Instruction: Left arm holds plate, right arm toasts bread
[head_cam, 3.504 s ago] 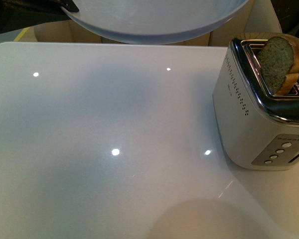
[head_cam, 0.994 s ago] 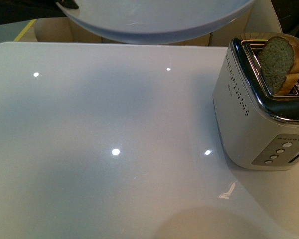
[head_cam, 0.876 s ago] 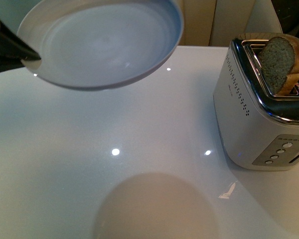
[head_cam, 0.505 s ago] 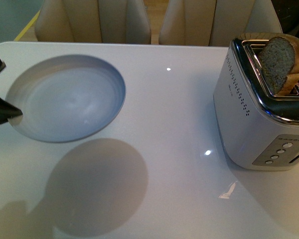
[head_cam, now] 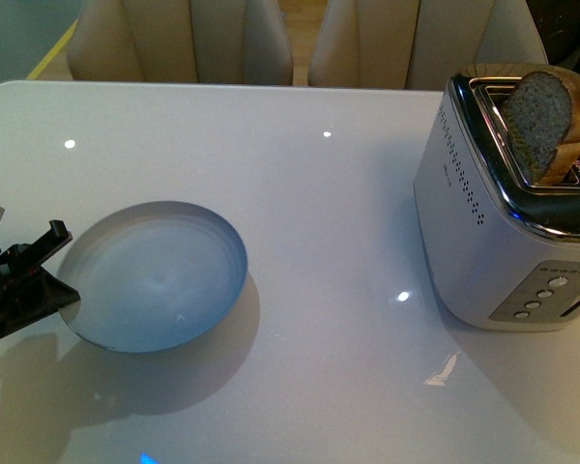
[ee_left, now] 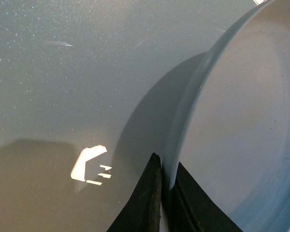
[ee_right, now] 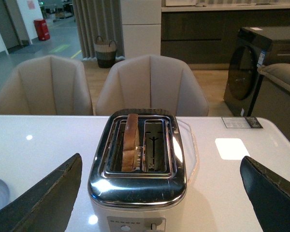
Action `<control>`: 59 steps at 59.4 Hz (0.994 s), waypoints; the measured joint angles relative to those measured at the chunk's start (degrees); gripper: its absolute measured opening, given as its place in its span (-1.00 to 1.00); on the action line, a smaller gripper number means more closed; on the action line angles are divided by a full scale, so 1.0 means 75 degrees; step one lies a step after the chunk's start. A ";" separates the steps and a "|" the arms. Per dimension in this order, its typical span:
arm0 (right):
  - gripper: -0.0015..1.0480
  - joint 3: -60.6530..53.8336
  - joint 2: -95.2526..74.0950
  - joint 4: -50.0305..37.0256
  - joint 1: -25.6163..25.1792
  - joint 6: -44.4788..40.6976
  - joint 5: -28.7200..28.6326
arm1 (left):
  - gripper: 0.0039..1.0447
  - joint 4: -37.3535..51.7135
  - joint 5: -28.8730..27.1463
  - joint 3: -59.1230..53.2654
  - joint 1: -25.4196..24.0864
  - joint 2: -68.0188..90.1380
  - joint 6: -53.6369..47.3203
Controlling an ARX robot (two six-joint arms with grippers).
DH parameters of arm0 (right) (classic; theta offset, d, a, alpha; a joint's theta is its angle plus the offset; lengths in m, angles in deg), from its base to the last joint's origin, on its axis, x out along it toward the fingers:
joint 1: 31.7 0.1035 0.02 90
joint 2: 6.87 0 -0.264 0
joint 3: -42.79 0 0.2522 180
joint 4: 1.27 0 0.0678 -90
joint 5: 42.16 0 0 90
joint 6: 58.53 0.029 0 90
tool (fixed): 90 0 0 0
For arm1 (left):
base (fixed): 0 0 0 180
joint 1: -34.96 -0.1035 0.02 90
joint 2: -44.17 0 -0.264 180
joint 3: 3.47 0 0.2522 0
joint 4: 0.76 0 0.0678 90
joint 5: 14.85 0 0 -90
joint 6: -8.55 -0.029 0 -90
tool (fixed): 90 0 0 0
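Bread (head_cam: 544, 114) stood in the toaster (head_cam: 503, 222). The plate (head_cam: 155, 275) was pinched at its rim by the left gripper (head_cam: 53, 280). The right gripper (ee_right: 159, 193) was spread wide.

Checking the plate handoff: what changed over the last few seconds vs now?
The left hand, shut on the plate rim, brought it from the far edge of the front view down to the near-left of the table. Bread is unchanged in the toaster.

plate (head_cam: 155, 275) at table's (head_cam: 329, 213) left, toaster (head_cam: 503, 222) at right, bread (head_cam: 546, 121) in its slot.
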 joint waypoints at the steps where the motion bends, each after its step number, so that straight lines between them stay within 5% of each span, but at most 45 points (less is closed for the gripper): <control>1: 0.83 0.0000 0.0000 0.0000 0.0000 0.0000 0.0003 | -0.95 0.0015 0.0003 0.0020 0.0006 0.0038 0.0000; 36: 0.83 -0.0003 0.0000 0.0000 0.0000 0.0000 0.0000 | -0.94 0.0242 0.0055 0.0702 0.0309 0.0918 0.0047; 59: 0.83 0.0000 0.0000 0.0000 0.0000 0.0000 0.0000 | 0.23 0.0650 0.0181 0.0006 0.0149 -0.0064 0.0175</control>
